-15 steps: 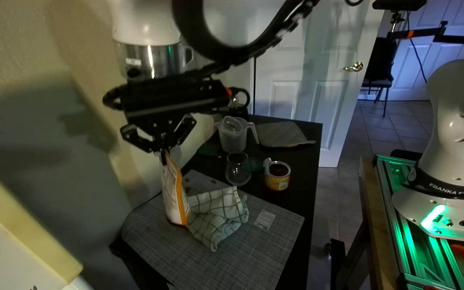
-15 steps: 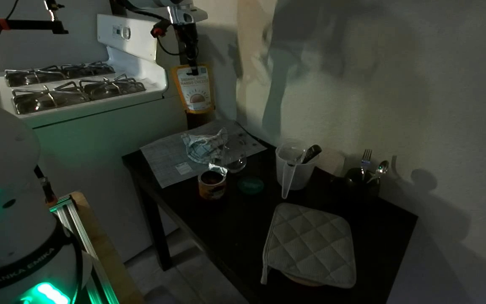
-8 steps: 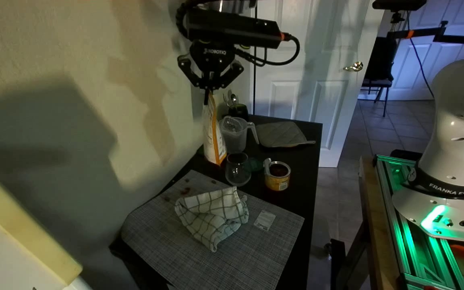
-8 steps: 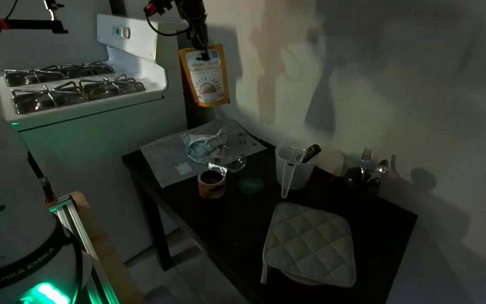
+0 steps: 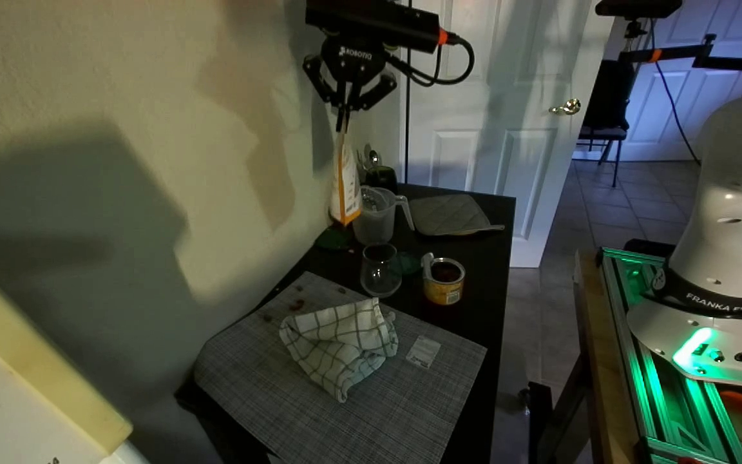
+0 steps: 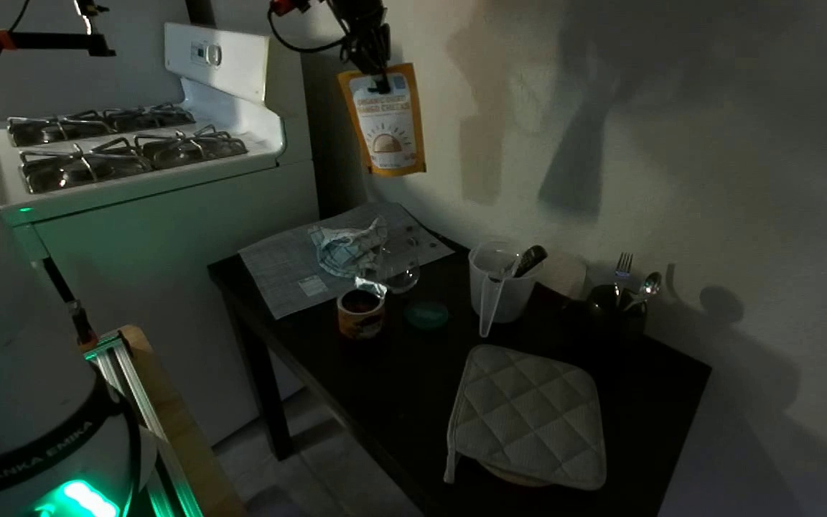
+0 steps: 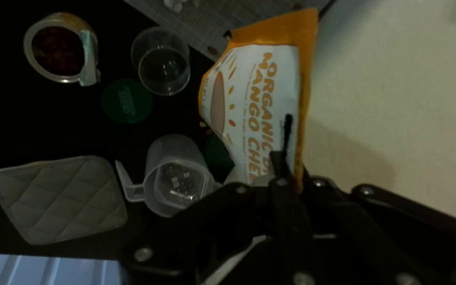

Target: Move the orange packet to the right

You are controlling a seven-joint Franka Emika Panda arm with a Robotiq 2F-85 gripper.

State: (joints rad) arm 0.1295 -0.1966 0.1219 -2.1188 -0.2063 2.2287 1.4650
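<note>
Orange packet [image 6: 388, 128] partly behind gripper [image 6: 382, 85]

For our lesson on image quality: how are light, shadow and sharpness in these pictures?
In both exterior views, green light glares on the robot base and shadows darken the wall; in the wrist view, the tabletop is nearly black, the lettering on the orange packet soft but partly readable.

Orange packet [image 6: 388, 133] smooth; jug [image 5: 373, 227] translucent plastic; fork [image 6: 622, 267] glossy metal; towel [image 5: 342, 341], quilted potholder [image 6: 532, 416] matt cloth.
</note>
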